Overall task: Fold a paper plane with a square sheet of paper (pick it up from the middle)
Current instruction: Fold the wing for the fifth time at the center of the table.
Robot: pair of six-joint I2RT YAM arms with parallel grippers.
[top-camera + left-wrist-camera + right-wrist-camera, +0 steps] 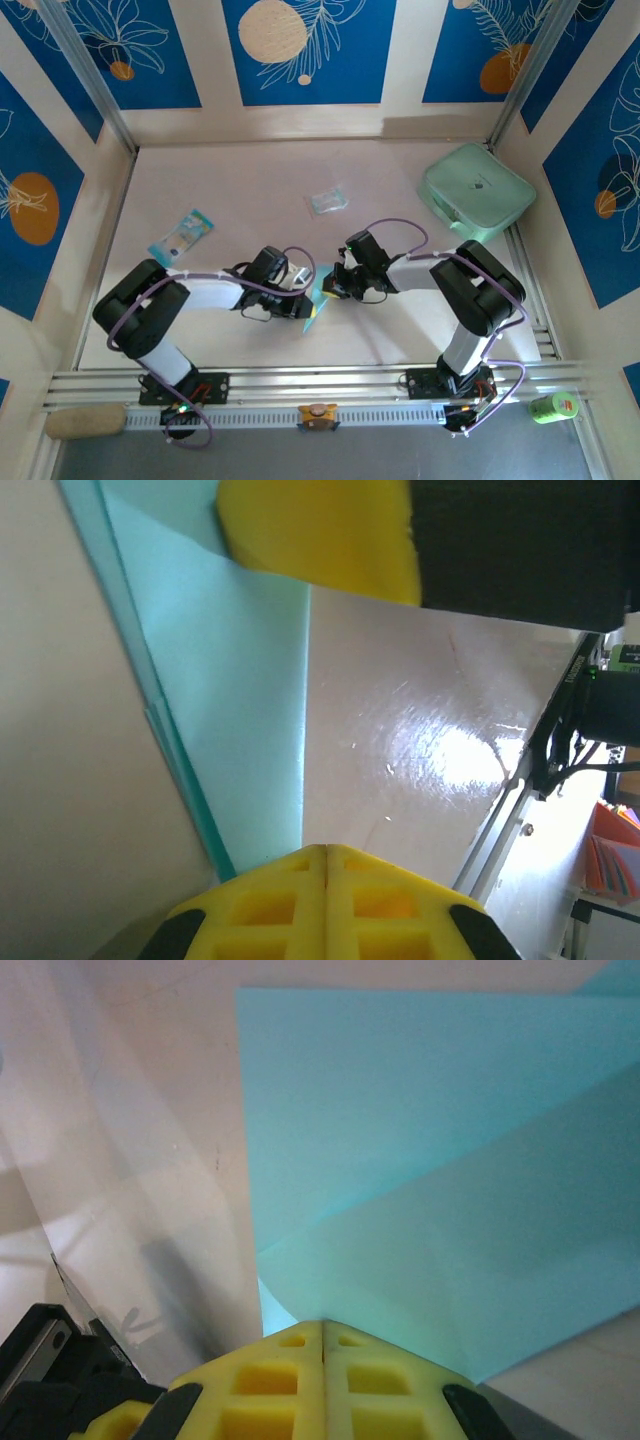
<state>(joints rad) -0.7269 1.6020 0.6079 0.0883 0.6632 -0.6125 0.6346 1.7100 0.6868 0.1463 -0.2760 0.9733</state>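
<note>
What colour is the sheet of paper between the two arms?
The sheet of paper is plain light blue; the right wrist view shows it best.

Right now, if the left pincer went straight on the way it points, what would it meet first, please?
Most likely the table top: the right pincer's yellow finger sits off to the side of the left pincer, past the square sheet of paper both are shut on. Depth is unclear.

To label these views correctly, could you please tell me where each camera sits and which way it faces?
Top external: above and behind the bases, looking down on the table; both arms show.
Left wrist: on the left arm, looking past its shut left gripper along the paper sheet.
Right wrist: likewise, past the right gripper.
Shared: the paper sheet, in all three.
</note>
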